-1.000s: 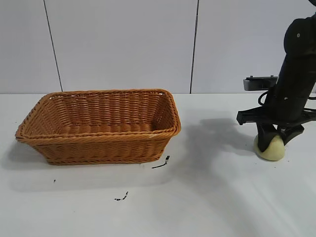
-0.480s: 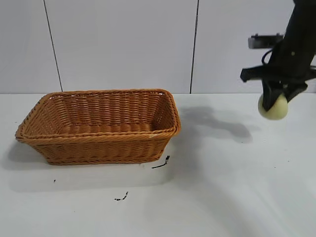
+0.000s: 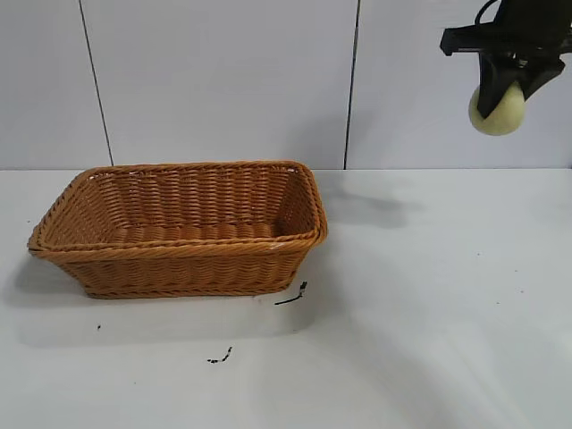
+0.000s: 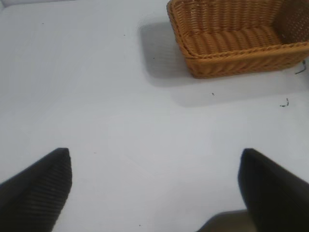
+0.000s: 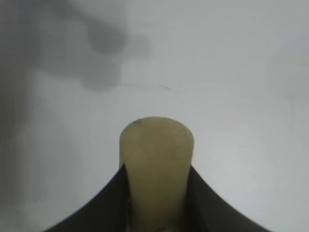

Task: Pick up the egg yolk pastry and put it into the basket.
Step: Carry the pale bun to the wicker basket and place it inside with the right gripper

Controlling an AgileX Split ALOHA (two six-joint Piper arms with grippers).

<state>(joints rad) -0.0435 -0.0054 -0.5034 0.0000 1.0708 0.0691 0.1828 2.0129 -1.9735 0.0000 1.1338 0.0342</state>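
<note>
Overall, the table (image 3: 429,340) was a plain white surface backed by a pale panelled wall (image 3: 223,80) with thin dark vertical seams. A few small black marks (image 3: 292,295) lay on the table just in front of the basket's near right corner, and another sat a little nearer the camera. The basket (image 3: 179,255) stood on the left half of the table, upright, with nothing seen inside it. A soft shadow fell on the table to its right.

The right gripper (image 3: 500,98) was high at the upper right of the exterior view, well above the table and well apart from the basket. Its dark fingers (image 5: 101,203) were pinched on the pastry (image 3: 503,114), one on each side, so the jaws stood only partly apart. The pastry hung in the air between them, clear of the table, its rounded end poking out past the fingertips in the right wrist view.

The left gripper (image 4: 154,193) hovered over bare table, away from the basket, its fingers spread wide and holding nothing.
</note>
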